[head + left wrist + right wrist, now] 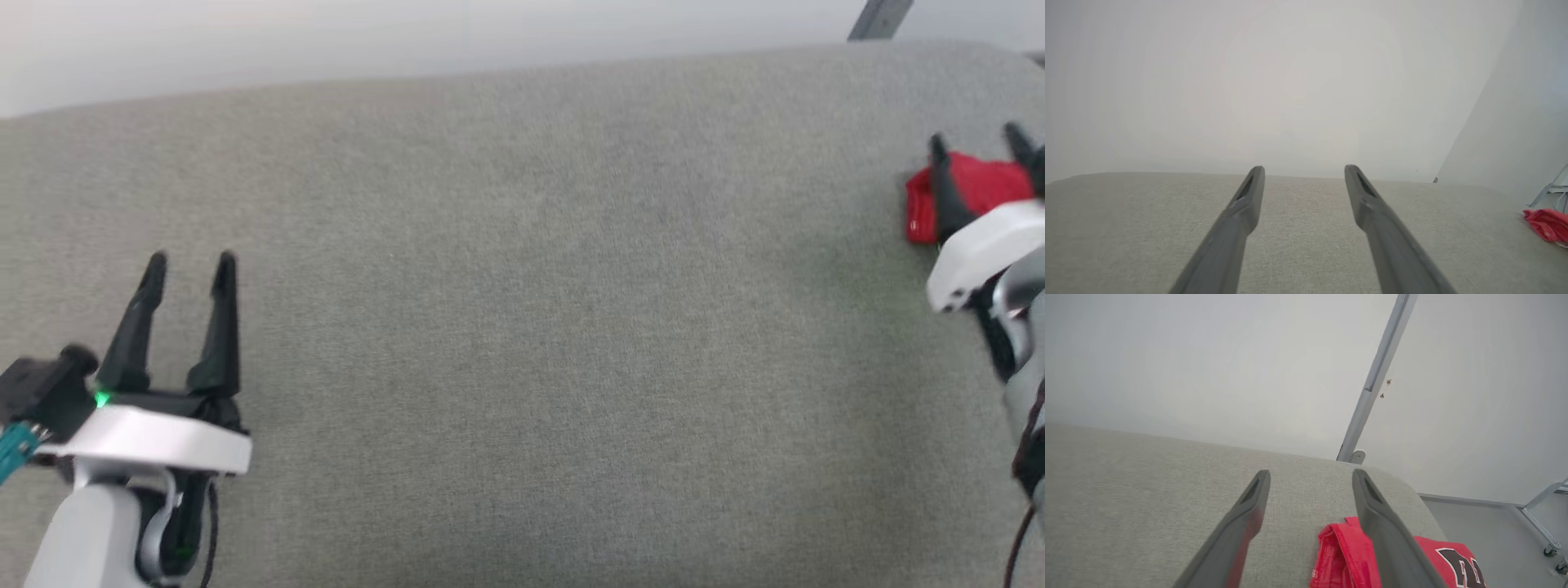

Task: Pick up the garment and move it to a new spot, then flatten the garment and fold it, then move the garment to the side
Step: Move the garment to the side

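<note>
The garment (971, 188), a red folded bundle with black white-outlined lettering, lies at the far right of the grey fabric surface (522, 327). My right gripper (977, 141) hovers over it, open, with the red cloth between and under its fingers (1237, 531). In the right wrist view the garment (1343, 555) sits below the right gripper (1310, 475), untouched as far as I can tell. My left gripper (189, 263) stands open at the lower left, far from the garment, nothing between its fingers. The left wrist view has the left gripper (1304, 169) in the middle and the garment (1547, 224) at its right edge.
The grey surface's rounded right corner (1404, 486) lies close to the garment. Behind it stand a pale wall and a slanted grey metal pole (1376, 379). A wheeled metal frame (1543, 522) stands on the floor to the right.
</note>
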Motion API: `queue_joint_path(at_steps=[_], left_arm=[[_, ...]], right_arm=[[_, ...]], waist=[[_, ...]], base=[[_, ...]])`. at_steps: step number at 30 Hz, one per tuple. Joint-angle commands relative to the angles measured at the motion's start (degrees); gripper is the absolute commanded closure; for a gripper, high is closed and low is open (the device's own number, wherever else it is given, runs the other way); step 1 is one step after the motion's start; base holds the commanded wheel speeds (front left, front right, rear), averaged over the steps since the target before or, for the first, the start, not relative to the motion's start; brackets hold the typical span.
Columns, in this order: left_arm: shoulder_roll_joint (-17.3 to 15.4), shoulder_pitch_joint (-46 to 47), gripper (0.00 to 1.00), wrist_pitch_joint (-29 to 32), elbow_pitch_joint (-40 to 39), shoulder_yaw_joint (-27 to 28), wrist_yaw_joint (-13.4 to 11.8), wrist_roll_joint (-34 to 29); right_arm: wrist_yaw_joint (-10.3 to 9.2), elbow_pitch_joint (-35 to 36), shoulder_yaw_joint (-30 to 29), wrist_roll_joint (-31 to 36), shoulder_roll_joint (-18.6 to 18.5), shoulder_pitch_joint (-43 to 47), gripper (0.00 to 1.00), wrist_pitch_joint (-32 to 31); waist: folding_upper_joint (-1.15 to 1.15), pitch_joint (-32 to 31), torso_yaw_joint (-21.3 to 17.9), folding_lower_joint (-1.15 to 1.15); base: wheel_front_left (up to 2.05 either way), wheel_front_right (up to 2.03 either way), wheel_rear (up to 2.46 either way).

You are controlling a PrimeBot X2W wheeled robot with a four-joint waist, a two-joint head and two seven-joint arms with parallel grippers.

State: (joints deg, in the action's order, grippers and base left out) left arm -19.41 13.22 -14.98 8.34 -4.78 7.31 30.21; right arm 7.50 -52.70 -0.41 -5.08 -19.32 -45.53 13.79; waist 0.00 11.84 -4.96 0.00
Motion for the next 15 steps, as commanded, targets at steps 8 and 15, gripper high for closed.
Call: queue_joint_path(at_steps=[8, 15], left_arm=[[0.8, -6.0, 0.00, -0.3, -1.1, 4.6, 0.2, -2.8], [3.3, -11.2, 0.00, -0.3, -2.6, 8.2, 0.2, -4.9]], right_arm=[[-0.02, 10.4, 6.4, -6.6, -0.2, 9.8, 0.00, 1.4], [-0.02, 22.5, 6.8, -9.0, 0.2, 20.3, 0.00, 1.4]], waist=[[0.00, -4.2, 1.5, 0.00], [0.00, -7.4, 2.0, 0.00]], base=[[0.00, 0.00, 0.00], [0.00, 0.00, 0.00]])
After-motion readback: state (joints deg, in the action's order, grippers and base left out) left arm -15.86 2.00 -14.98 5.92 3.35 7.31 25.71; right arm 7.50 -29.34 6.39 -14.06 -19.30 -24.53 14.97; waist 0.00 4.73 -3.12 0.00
